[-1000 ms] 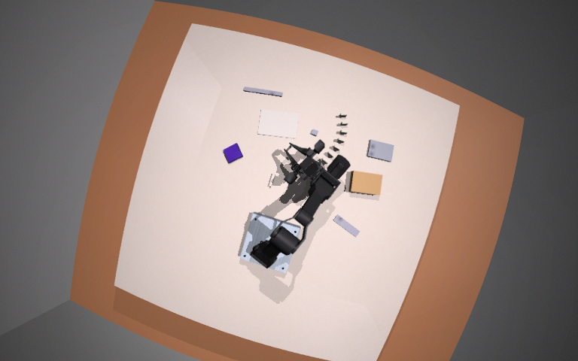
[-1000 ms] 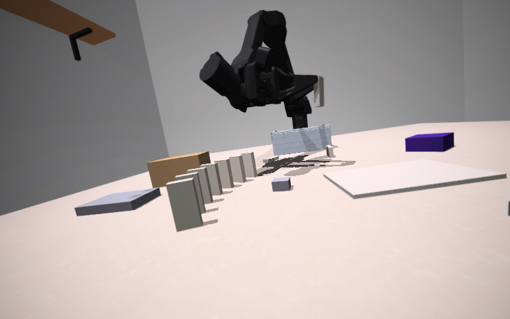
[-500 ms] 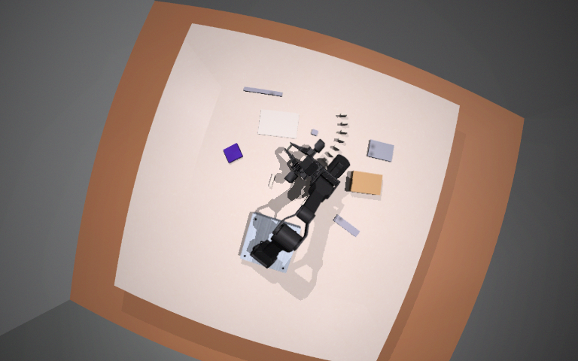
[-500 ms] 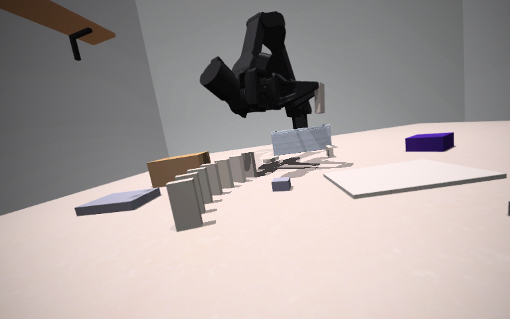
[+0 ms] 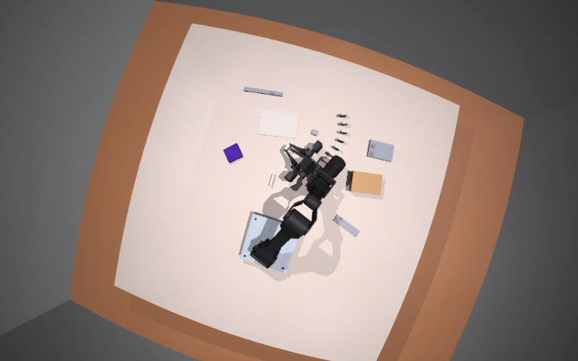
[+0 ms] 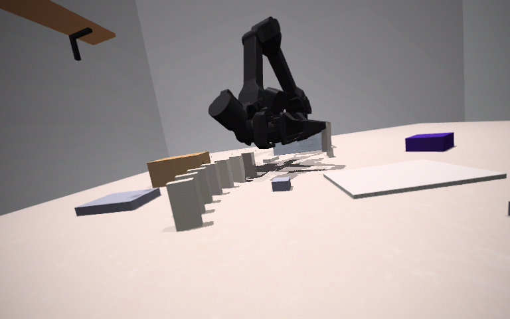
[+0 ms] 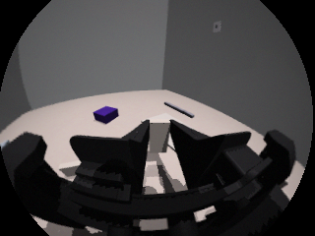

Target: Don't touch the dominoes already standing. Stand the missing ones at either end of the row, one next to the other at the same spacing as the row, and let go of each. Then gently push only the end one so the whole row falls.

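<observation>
Using the standing domino row (image 5: 342, 132) (image 6: 186, 205) as reference. Near-arm end of the row is partly under the arm (image 5: 296, 222) (image 6: 252, 67) in top view; in exterior the dominoes overlap, so no firm count. Dark sliver (image 6: 509, 208) at exterior's right edge is cut off, can't ID. Pale piece (image 5: 272, 180) (image 7: 70, 169) on the bench (image 5: 204, 255) (image 6: 263, 263) (image 7: 54, 115), left of the row's near-arm end in top view: too small to call. Another low pale piece (image 6: 270, 159) just past the row's far end in exterior, mostly lost among shadows from above.

Held domino (image 6: 326, 137) (image 7: 158, 137): plain light grey, thin rectangular slab, no pips visible. Stands about upright in exterior, broad face toward the wrist camera, top end at the fingertips. Lower end overlaps a pale patch in exterior; can't tell whether it touches anything. From above it's barely readable at the tips.

Gripper (image 5: 287, 147) (image 6: 326, 123) (image 7: 159, 122) is closed to a narrow gap on that domino, left of the row in top view, well apart from it. Row dominoes look the same grey, all upright, line slightly curved. Top view: small blue-grey block (image 5: 314, 132) (image 6: 281, 184) just left of the row, white panel (image 5: 278, 123) (image 6: 414, 178) beyond it, purple block (image 5: 232, 153) (image 6: 429, 143) (image 7: 105, 114) farther left. Tan block (image 5: 366, 183) (image 6: 169, 169) is right of the row's near-arm end.
</observation>
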